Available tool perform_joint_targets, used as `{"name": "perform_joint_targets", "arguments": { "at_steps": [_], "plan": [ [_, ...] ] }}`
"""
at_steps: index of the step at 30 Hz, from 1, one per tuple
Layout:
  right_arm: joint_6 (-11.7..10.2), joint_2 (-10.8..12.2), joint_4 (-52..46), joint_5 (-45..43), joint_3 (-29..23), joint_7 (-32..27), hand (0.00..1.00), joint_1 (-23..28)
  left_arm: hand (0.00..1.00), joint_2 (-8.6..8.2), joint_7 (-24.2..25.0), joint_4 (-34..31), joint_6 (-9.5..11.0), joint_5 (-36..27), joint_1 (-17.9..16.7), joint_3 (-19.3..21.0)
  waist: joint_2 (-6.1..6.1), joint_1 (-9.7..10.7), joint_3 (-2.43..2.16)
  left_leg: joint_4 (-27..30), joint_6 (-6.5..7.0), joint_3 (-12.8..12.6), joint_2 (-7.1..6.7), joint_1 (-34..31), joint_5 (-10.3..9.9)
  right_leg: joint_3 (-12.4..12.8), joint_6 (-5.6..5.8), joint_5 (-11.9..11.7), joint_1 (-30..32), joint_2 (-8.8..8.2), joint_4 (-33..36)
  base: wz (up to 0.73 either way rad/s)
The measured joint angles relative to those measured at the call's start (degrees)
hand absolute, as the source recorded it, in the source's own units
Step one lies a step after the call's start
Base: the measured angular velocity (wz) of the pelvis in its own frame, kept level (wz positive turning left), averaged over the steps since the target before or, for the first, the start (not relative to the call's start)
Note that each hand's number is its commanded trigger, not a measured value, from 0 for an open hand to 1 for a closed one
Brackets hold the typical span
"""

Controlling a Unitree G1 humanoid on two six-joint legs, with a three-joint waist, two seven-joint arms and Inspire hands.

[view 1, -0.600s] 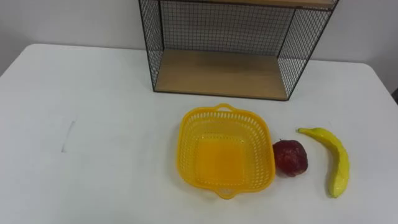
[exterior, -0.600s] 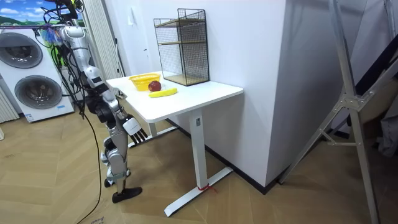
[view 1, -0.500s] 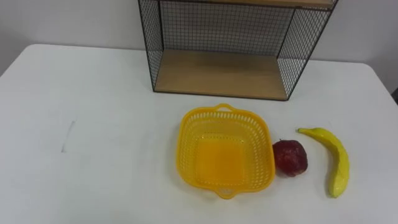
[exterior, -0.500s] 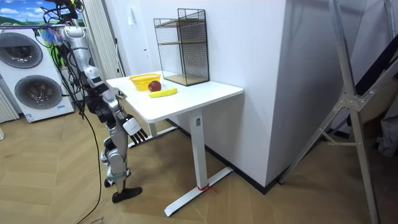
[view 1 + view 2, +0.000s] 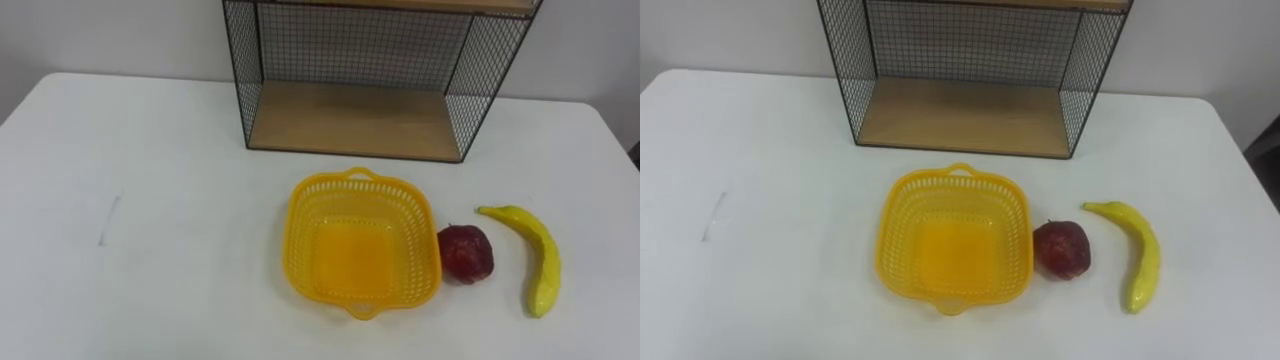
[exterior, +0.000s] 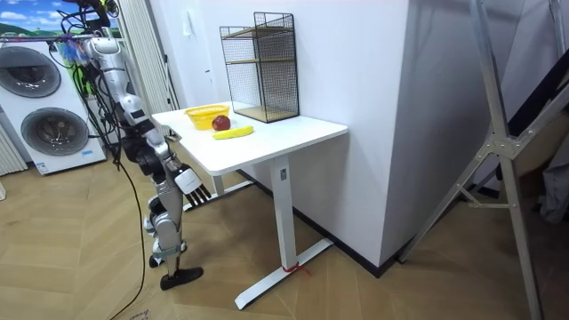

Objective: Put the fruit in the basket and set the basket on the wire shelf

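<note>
An empty yellow plastic basket point(image 5: 296, 240) sits on the white table point(image 5: 150, 200), in front of the black wire shelf point(image 5: 355, 118) with its wooden bottom board. A dark red apple point(image 5: 466, 254) touches the basket's right side. Right of the apple lies a yellow banana point(image 5: 540, 258), apart from it. In the room view I stand at the table's end on the room view's left, facing the basket point(image 6: 205, 113). My right hand point(image 6: 187, 180) hangs low, below the tabletop and away from the fruit.
The wire shelf point(image 6: 262, 67) stands at the table's far edge against the wall and has an upper board too. A faint grey mark point(image 5: 108, 218) is on the table's left part. Washing machines point(image 6: 49, 111) stand behind me.
</note>
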State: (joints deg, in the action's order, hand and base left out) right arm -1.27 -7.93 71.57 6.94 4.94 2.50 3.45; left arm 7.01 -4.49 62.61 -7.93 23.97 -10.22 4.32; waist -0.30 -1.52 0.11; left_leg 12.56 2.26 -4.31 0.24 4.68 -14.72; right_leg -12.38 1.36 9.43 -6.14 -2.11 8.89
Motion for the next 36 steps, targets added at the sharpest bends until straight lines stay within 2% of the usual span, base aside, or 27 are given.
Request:
{"name": "perform_joint_targets", "arguments": {
  "at_steps": [5,8,11,13,14,16,17,19,24,29,33,35,36],
  "plan": [
    [0.2,0.4,2.4,7.5,-1.7,-1.1,0.00,0.0,0.00,-0.38,-0.1,0.1,0.9,-4.1,0.1,0.1,-0.07,0.0,-0.01,-0.1,0.00,-0.2,0.09,0.1,0.0,0.2,0.00,0.0,0.1,0.00,0.0,-0.01],
    [1.1,0.5,2.8,13.7,-2.3,-2.0,0.00,0.6,0.00,-0.57,-0.2,0.3,1.6,-8.8,-0.1,0.1,-0.06,0.0,0.02,-0.4,0.00,-0.4,0.07,0.6,0.0,0.7,0.00,0.0,0.1,0.09,0.2,-0.08],
    [1.2,1.0,3.4,21.8,-7.3,-3.9,0.00,1.4,0.00,-0.55,-0.4,0.5,2.5,-11.3,-0.6,1.4,-0.01,1.5,0.07,-0.5,0.00,-0.2,0.06,1.0,0.0,0.9,0.01,0.0,-0.5,0.11,0.0,0.01],
    [1.4,0.9,3.4,30.2,-14.2,-5.0,0.00,2.5,0.00,-0.62,-0.4,0.5,3.9,-14.9,-0.8,4.6,-0.04,2.6,0.10,-0.9,-0.02,-0.4,0.01,1.2,0.0,1.3,0.01,0.0,-0.4,0.19,0.0,-0.04],
    [1.4,0.8,3.3,31.7,-16.1,-5.5,0.00,2.7,0.00,-0.61,-0.4,0.5,4.2,-15.6,-0.9,5.4,-0.02,3.0,0.12,-1.0,-0.03,-0.5,0.01,1.4,0.0,1.5,0.01,0.0,-0.4,0.22,0.0,-0.13],
    [1.3,0.4,2.0,38.9,-24.6,-7.5,0.00,3.8,0.00,-0.55,-0.4,-0.6,4.7,-16.1,-1.8,8.6,0.29,4.7,0.02,-1.3,-0.07,-1.0,0.09,2.0,0.0,1.8,0.01,0.0,-0.6,0.28,0.1,-0.11],
    [1.4,0.3,1.6,41.3,-26.8,-8.0,0.00,3.9,0.00,-0.51,-0.4,-0.6,4.9,-16.3,-2.0,9.4,0.24,5.1,0.04,-1.4,-0.06,-1.1,0.08,2.0,0.0,1.9,0.01,0.0,-0.6,0.27,0.1,-0.08],
    [1.4,-0.6,-0.5,47.5,-36.0,-11.0,0.00,3.9,0.00,-0.24,-0.3,-0.5,5.3,-16.4,-1.9,13.2,0.44,6.3,-0.12,-1.7,-0.04,-1.8,0.08,2.1,0.1,2.6,0.02,0.0,0.2,0.25,0.7,-0.17],
    [0.9,-3.4,-6.1,54.1,-44.8,-18.7,0.00,2.3,0.00,2.12,1.1,-0.8,5.9,-17.2,-2.0,14.6,0.57,7.5,-0.21,-1.7,-0.03,-3.5,0.18,2.1,0.1,4.2,0.04,0.0,1.4,0.33,1.9,-0.18],
    [-2.9,-4.3,-19.9,52.7,-46.8,-28.6,0.00,1.8,0.00,3.44,1.9,-1.9,6.6,-17.0,-1.9,14.6,0.24,8.2,-0.20,-1.6,0.02,-3.6,0.07,1.8,0.1,4.2,0.08,0.0,1.8,0.25,2.3,-0.02],
    [-3.1,-4.7,-32.3,39.7,-46.6,-39.1,0.00,0.5,0.00,3.40,2.9,-2.2,6.8,-17.0,-2.5,13.4,-0.17,8.1,-0.16,-1.3,0.10,-3.8,-0.10,0.8,0.3,4.6,0.10,0.5,3.4,0.01,3.7,-0.03],
    [-4.0,-4.8,-39.9,33.8,-44.2,-43.2,0.00,0.6,0.00,3.50,2.9,-2.2,7.0,-17.0,-2.5,11.6,-0.36,7.8,-0.18,-1.2,0.08,-3.7,-0.12,0.3,0.3,4.6,0.09,0.6,4.2,0.00,4.0,0.00],
    [-5.5,-4.9,-44.5,29.4,-41.9,-44.9,0.00,0.5,0.00,3.35,2.9,-2.2,7.3,-17.0,-2.9,10.5,-0.63,7.6,-0.08,-1.2,0.09,-3.7,-0.15,-0.4,0.5,4.7,0.09,0.6,4.7,0.01,3.8,0.00]
  ]
}}
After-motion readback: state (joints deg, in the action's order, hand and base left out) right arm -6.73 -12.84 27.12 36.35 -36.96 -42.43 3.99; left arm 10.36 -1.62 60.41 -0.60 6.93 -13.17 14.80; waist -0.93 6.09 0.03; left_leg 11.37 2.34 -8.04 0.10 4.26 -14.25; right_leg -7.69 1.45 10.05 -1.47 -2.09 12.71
